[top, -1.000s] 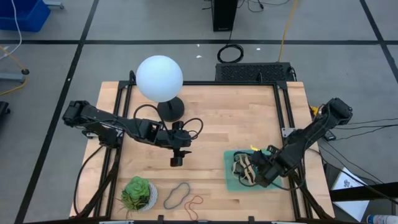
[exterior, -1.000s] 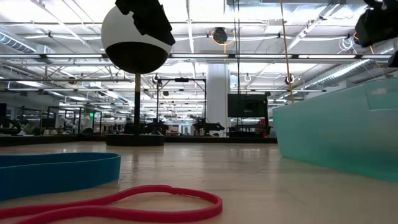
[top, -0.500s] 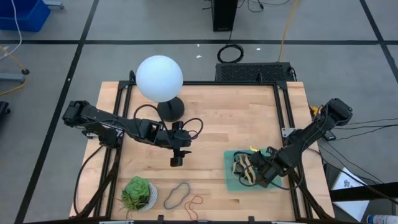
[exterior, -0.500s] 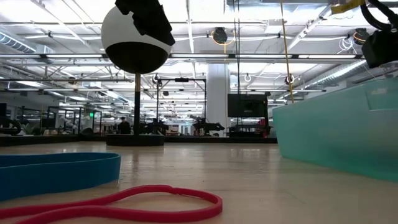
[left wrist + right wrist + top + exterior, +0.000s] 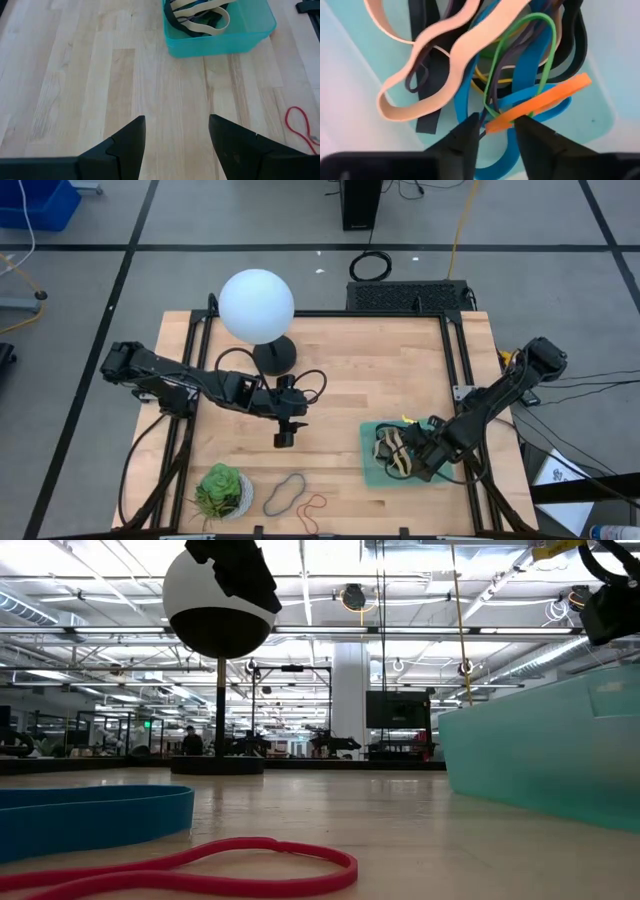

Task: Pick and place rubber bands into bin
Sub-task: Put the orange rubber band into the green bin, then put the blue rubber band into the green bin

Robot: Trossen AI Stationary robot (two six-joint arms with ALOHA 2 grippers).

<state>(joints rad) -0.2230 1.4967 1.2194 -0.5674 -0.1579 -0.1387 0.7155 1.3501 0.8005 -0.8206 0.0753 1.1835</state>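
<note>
Right gripper (image 5: 418,463) sits low inside the bin (image 5: 371,472) at the table's (image 5: 340,370) front-right in the high view, over the tangle of rubber bands (image 5: 392,450) there; finger state not resolvable from above. Left gripper (image 5: 284,439) hangs over bare wood near table centre, well apart from the bin, with a grey band (image 5: 283,494) and a red band (image 5: 314,506) lying loose on the wood near the front edge, beside a potted succulent (image 5: 221,488). A white globe lamp (image 5: 256,303) stands at the back. Low view: blue band (image 5: 95,815) and red band (image 5: 190,868) lie flat in the foreground, mint bin wall (image 5: 545,755) rises at the far side, lamp globe (image 5: 217,602) overhead; a dark gripper part shows at the upper corner above the bin, side not clear from this view alone. Left wrist view: left gripper (image 5: 176,129) has its fingers spread wide with nothing between them, only wood below; bin (image 5: 220,45) lies ahead with tan and black bands (image 5: 197,15) inside, red band (image 5: 298,125) off to one side on the wood. Right wrist view: right gripper (image 5: 497,126) fingers are part open over an orange band (image 5: 540,101), not pinched on it; it lies on the pile of tan (image 5: 437,65), blue (image 5: 522,67), green (image 5: 520,45) and black bands on the bin floor (image 5: 350,100). No readable writing or labels in any view.
</note>
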